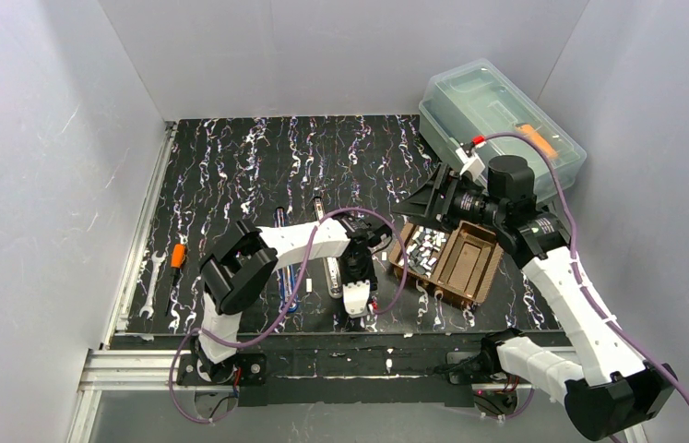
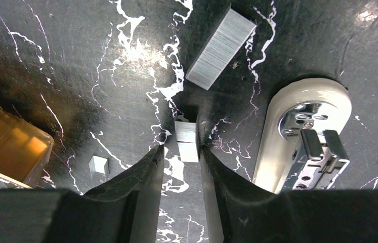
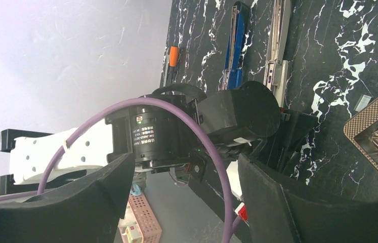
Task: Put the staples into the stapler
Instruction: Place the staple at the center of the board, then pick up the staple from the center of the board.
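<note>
Now, staples (image 2: 186, 142) between left jaws, stapler (image 2: 298, 126) beside

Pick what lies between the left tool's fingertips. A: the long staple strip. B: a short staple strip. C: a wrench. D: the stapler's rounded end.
B: in the left wrist view a short staple strip sits between the tips of the left tool, with the long staple strip farther ahead and the stapler off to one side.

No legible text anywhere, small motor label (image 3: 142, 132) too blurred to read
</note>
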